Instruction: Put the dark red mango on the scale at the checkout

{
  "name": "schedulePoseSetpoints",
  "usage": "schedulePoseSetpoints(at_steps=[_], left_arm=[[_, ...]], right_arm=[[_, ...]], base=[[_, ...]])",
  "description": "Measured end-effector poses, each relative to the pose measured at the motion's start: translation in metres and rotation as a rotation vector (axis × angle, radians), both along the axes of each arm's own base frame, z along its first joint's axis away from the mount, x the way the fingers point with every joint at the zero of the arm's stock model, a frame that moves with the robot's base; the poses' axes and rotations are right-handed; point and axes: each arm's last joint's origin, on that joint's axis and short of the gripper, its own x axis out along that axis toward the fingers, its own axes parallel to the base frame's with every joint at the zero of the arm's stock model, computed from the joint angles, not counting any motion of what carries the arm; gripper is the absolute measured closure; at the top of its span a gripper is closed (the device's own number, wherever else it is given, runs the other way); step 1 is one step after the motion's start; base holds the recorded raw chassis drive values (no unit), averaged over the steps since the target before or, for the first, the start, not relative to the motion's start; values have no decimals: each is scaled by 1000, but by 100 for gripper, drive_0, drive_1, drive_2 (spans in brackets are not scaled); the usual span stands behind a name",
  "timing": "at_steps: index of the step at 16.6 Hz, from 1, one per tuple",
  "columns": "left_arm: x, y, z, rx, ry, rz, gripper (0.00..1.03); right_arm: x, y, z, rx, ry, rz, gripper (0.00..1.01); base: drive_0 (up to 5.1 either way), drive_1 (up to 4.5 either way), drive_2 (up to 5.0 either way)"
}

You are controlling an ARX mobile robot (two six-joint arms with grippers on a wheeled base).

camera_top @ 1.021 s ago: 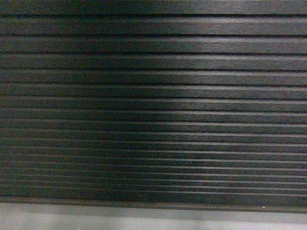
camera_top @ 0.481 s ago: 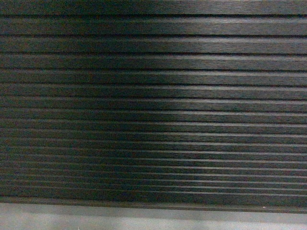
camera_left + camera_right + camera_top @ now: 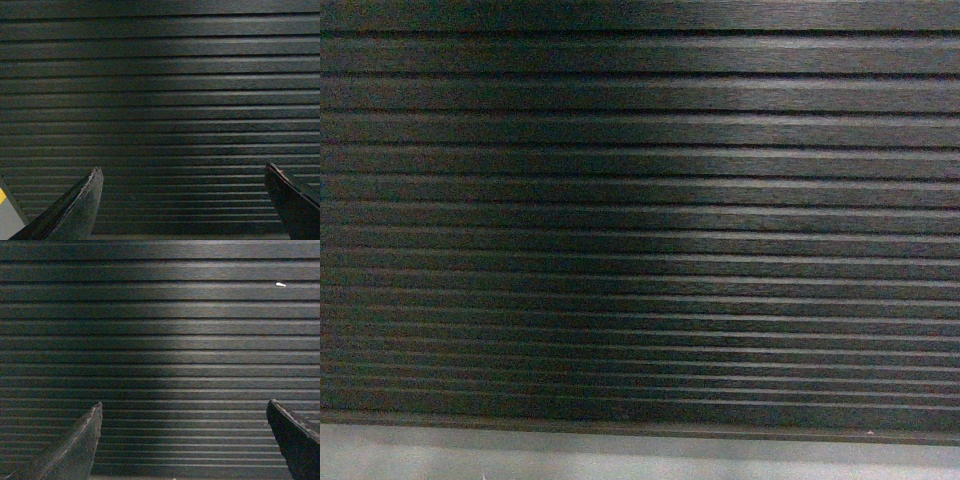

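Ribbed black checkout (image 3: pixel 640 220) front fills every frame; grey floor (image 3: pixel 620 458) along the bottom. Left tool (image 3: pixel 184 172) and right tool (image 3: pixel 185 407) both spread wide, holding nothing.

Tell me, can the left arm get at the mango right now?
Probably not. No mango shows in any view; the open left pincer faces only the ribbed front panel of the checkout, holding nothing.

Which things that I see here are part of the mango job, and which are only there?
Part of the job:
- checkout, only its ribbed front panel shows
- left gripper, open, empty
- right gripper, open, empty
Mango and scale: not in view.

Only there:
- grey floor
- small white mark on the panel
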Motion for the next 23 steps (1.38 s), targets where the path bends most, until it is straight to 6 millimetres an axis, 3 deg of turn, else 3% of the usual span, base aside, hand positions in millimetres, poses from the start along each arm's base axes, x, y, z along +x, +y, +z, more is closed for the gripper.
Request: schedulePoseSetpoints(at_steps=[23], left_arm=[[0, 0, 0, 0, 0, 0, 5]], right_arm=[[0, 0, 0, 1, 0, 0, 3]], base=[[0, 0, 0]])
